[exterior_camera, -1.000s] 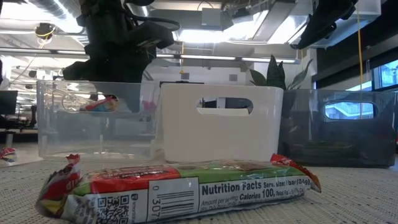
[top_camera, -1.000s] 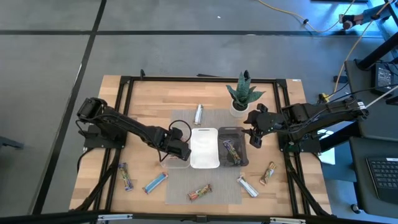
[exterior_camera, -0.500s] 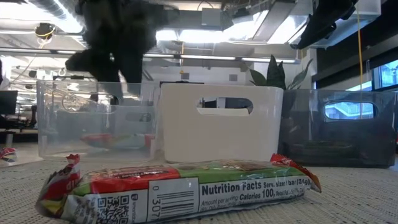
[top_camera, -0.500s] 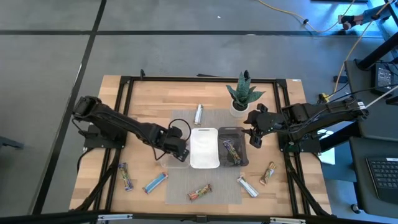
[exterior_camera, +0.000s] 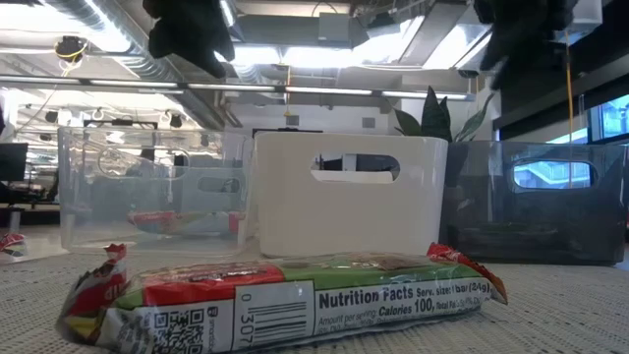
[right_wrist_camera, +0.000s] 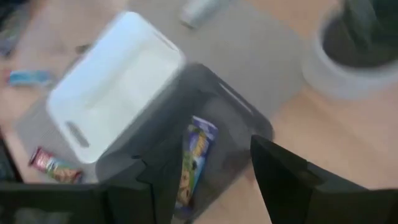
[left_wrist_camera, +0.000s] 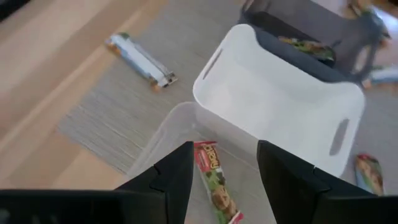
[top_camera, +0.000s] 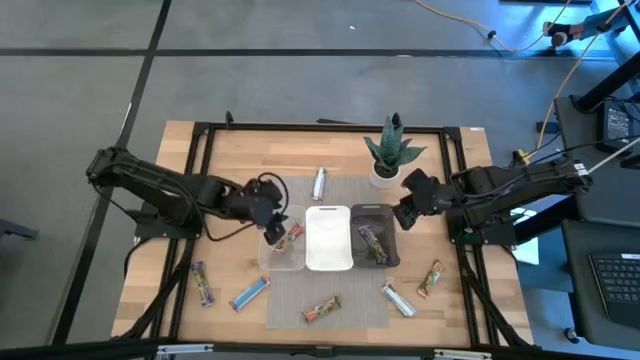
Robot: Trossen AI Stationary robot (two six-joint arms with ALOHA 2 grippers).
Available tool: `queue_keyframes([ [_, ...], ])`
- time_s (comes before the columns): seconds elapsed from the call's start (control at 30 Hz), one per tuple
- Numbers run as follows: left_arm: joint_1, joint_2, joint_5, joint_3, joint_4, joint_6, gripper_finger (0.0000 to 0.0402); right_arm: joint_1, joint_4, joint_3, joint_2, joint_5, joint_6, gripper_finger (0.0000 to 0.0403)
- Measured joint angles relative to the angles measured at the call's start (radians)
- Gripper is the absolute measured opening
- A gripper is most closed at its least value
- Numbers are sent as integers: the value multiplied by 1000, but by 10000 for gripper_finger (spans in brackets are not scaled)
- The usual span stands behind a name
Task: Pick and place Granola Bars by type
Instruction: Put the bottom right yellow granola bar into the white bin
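Since a second ago, a red-brown granola bar (top_camera: 290,237) has been let go into the clear bin (top_camera: 268,257), and the left pincer (top_camera: 271,212) has been lifted away, fingers spread and empty. Above the dark grey bin (top_camera: 390,258), which holds a purple-green bar (top_camera: 372,243), the right pincer (top_camera: 404,212) is held spread.

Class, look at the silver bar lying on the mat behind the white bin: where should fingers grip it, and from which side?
Probably across the narrow middle of the silver bar, coming straight down from above: it lies flat on the mat, long and thin, clear of the white bin.
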Motion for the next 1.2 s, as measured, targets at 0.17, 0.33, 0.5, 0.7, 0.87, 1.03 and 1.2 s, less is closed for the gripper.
queue_keyframes([
  [0.17, 58, -117, 8, -69, 0, 147, 170, 49, -126, 0, 36, -24, 303, 191],
  [0.33, 144, -276, 69, -210, 108, 250, 171, 135, -170, 0, 109, -95, 558, 191],
  [0.5, 242, -425, 229, -398, 358, 396, 171, 242, -180, 0, 208, -196, 777, 191],
  [0.7, 364, -507, 405, -533, 541, 428, 171, 403, -244, 0, 295, -303, 1100, 191],
  [0.87, 434, -501, 458, -557, 560, 427, 171, 528, -241, 0, 353, -384, 1332, 191],
  [1.03, 470, -494, 463, -559, 561, 439, 171, 563, -218, 0, 432, -431, 1331, 191],
  [1.2, 490, -494, 464, -559, 563, 471, 171, 589, -216, 0, 514, -434, 1304, 191],
])
